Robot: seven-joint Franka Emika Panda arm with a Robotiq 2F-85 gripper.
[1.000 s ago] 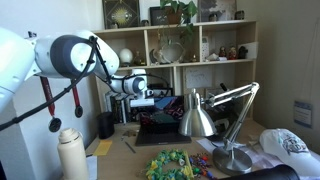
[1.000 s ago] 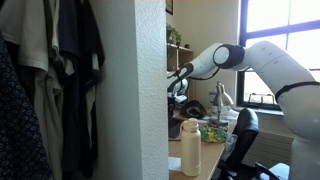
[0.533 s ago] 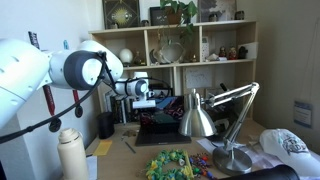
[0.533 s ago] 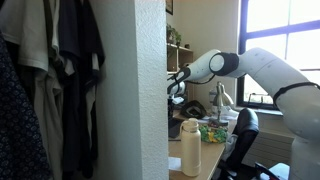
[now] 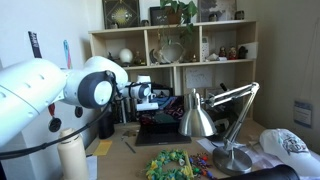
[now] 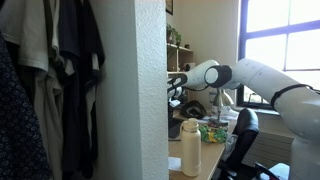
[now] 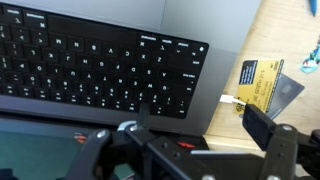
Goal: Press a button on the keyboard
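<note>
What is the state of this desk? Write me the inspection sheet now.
Surface: wooden desk, crowded.
Job's things: keyboard, black, flat, nothing on it.
Clutter: yellow card beside the laptop; silver lamp; toy pile; bottle.
Tool: tool open, over the laptop; contact cannot be told.
Cables: white plug at the laptop's side.
Surroundings: shelf with ornaments; window.
</note>
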